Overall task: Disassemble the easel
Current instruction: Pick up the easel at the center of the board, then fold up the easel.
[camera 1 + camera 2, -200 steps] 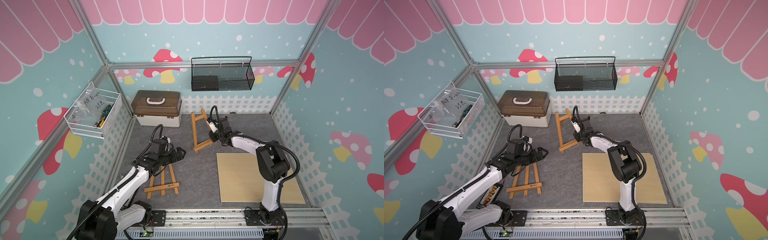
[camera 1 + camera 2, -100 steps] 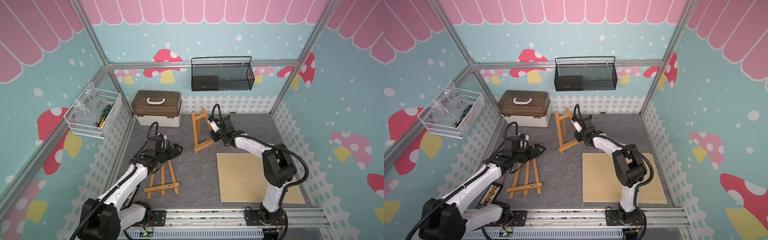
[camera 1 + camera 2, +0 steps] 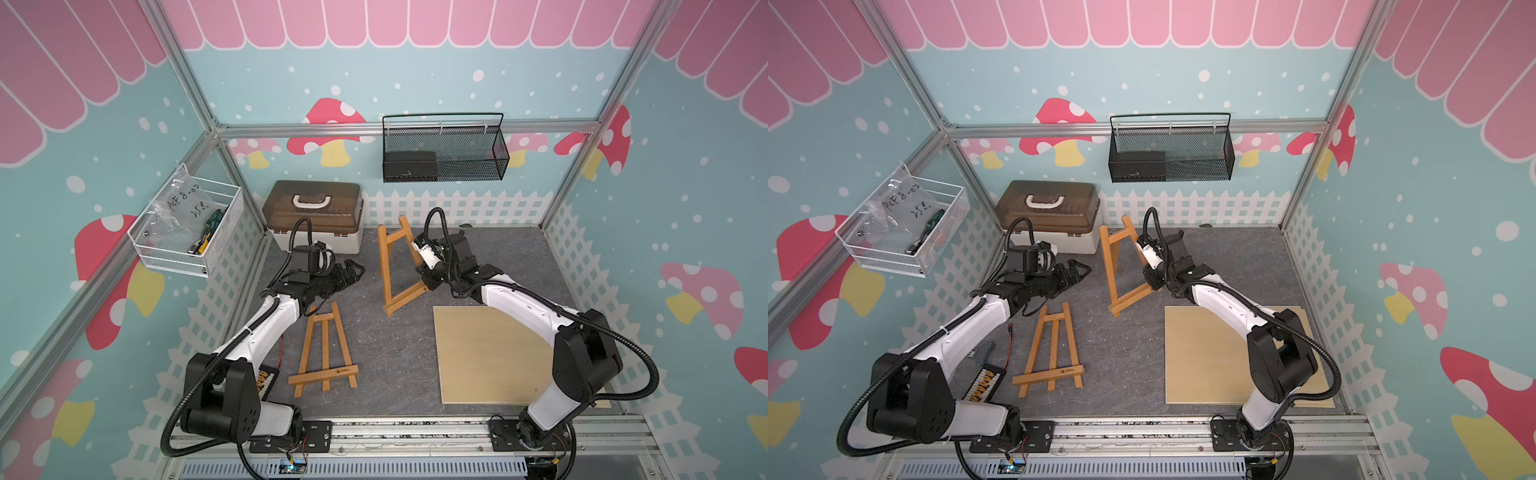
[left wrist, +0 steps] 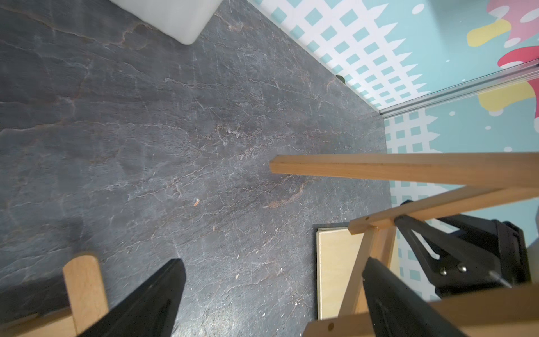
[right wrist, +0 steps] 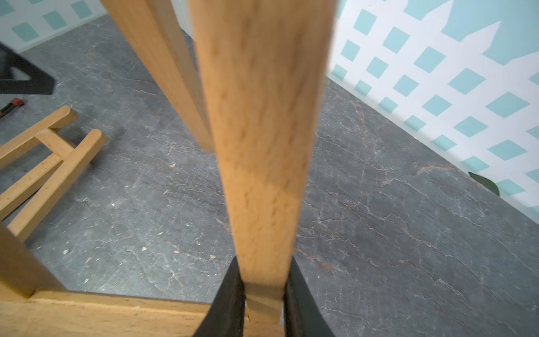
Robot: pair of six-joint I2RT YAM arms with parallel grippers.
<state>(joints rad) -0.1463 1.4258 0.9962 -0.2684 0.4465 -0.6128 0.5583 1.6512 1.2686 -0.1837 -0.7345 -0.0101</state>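
**A:** Entry, 2 arms. Where does the easel sit?

**B:** In 2 wooden pieces. The upright easel frame [image 3: 385, 266] is held tilted above mid-mat, between the toolbox [image 3: 316, 220] and the plywood board [image 3: 494, 353]. Its lower end is raised off the slate-pattern mat [image 3: 395, 365]. The flat easel section [image 3: 326, 353] lies on the mat, well apart from the frame and nearer the left arm.

**A:** Hands?

**B:** The right gripper [image 5: 264, 294] is clamped on 1 leg of the upright easel frame, just above the lower crossbar joint. The left gripper [image 3: 353, 270] has its jaws spread wide and holds nothing. It hovers near the frame's free leg, not touching it.

**A:** Handling judgement?

**B:** The slats are thin, so likely light and stiff, with no flex to absorb a bad pull. The wood looks smooth, so it could twist or slide in narrow jaws, and a single-leg hold lets the frame pivot. The small fastener holes seen from the left wrist suggest pinned joints, and prying far from them risks splitting a slat.

**A:** Where to grip?

**B:** On the free leg or the top crossbar, close to a joint and square across the flat faces. The 2 grips can then pull against each other.
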